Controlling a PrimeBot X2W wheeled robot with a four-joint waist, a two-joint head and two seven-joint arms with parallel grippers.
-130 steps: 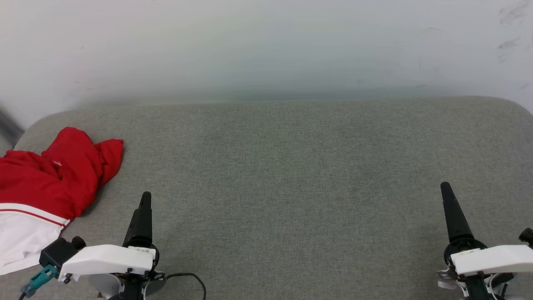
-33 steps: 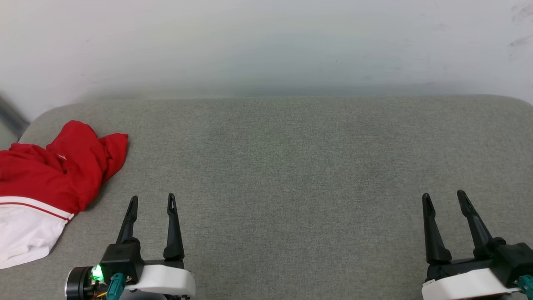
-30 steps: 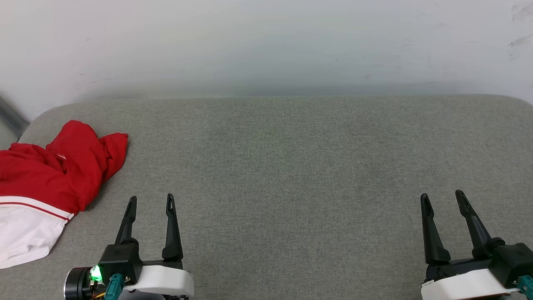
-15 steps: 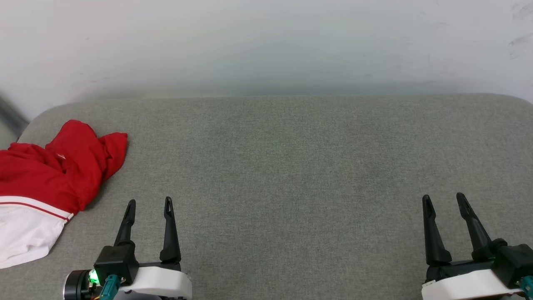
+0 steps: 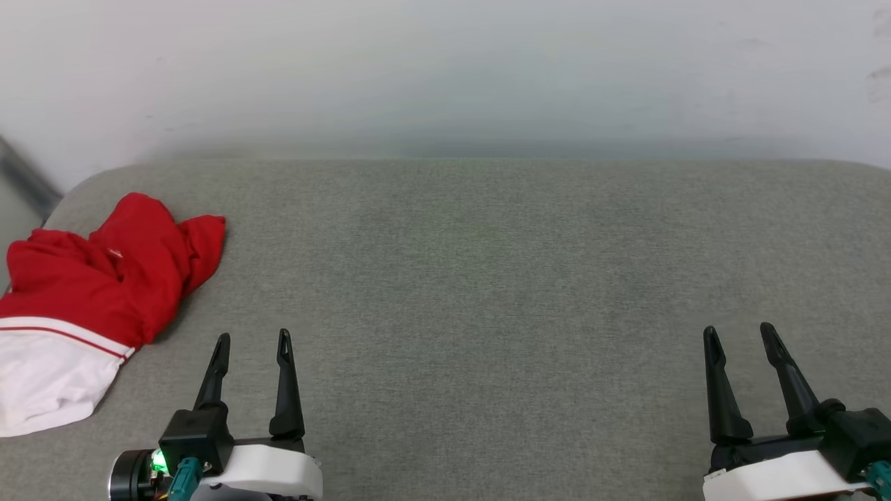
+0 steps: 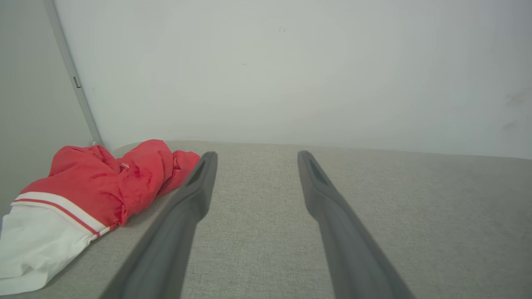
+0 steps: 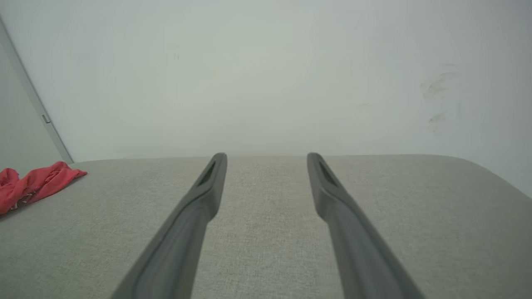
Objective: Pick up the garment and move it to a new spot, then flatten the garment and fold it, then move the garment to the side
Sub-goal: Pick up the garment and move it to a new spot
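Observation:
The garment (image 5: 90, 292), red with a white panel and a thin red stripe, lies crumpled at the left end of the grey cushioned surface (image 5: 487, 278). In the left wrist view the garment (image 6: 95, 187) sits just left of my fingers, apart from them. My left gripper (image 5: 253, 339) stands open near the front edge, a little right of the garment, nothing between its fingers. Far to the right, my right gripper (image 5: 738, 330) is open and empty too. The garment (image 7: 33, 182) appears small at the far left of the right wrist view.
A pale wall (image 5: 445, 69) rises straight behind the surface. A grey vertical strip (image 6: 72, 74) runs down the wall at the left corner. The surface's rounded corners fall away at far left and far right.
The head camera has shifted slightly, so the garment sits a bit further right in the picture. Both grippers hold their places and stay open.

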